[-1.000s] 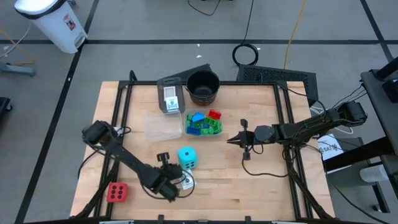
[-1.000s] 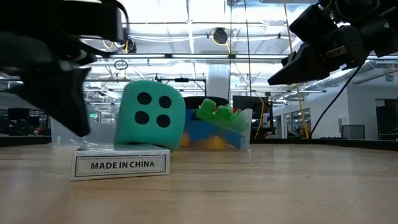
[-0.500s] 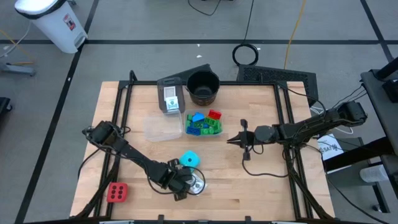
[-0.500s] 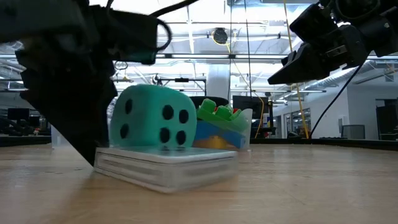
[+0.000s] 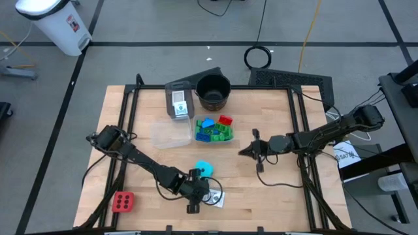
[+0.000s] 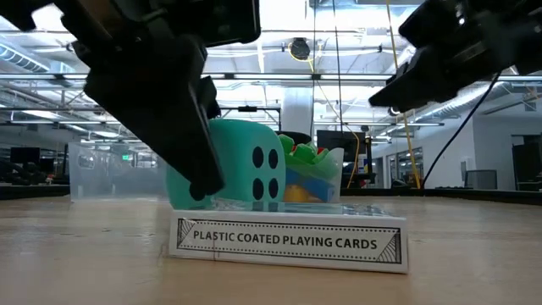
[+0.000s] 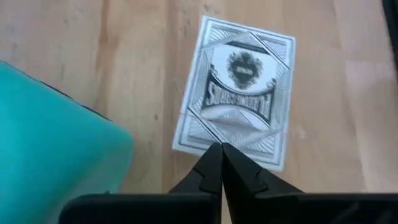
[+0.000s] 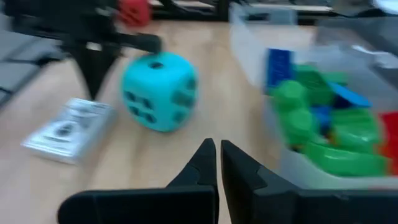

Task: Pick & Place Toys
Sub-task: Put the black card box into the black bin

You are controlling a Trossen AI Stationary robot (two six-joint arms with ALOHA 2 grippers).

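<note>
A pack of playing cards (image 7: 239, 93) lies flat on the table near its front edge (image 5: 214, 198), long side to the low view (image 6: 288, 241). My left gripper (image 7: 219, 148) is shut, its tips at the pack's edge. The cyan dotted cube (image 5: 206, 168) stands on the table just behind it, partly hidden by the arm (image 6: 254, 165). A red dotted cube (image 5: 122, 202) rests at the front left. My right gripper (image 5: 243, 151) is shut and hangs above the table's middle right, holding nothing (image 8: 217, 149). My left gripper's shut fingertips (image 6: 199, 191) meet the card pack at the edge nearest the arm (image 7: 205, 140). They slant down from the table's left. The pack lies flat on the wood. Whether the gripper also touches the cyan cube (image 7: 50, 143) beside it, I cannot tell.
A clear tub (image 5: 214, 129) full of coloured blocks stands mid-table, an empty clear tub (image 5: 172, 134) to its left. Behind them are a tub with a card box (image 5: 179, 101) and a black round pot (image 5: 212, 91). Bare wood lies at the front right.
My left gripper has swept toward the table's right edge along the front and has turned. The card pack has slid right ahead of it and turned about, now showing its long side instead of its short end. The cyan cube has been nudged right and turned.
</note>
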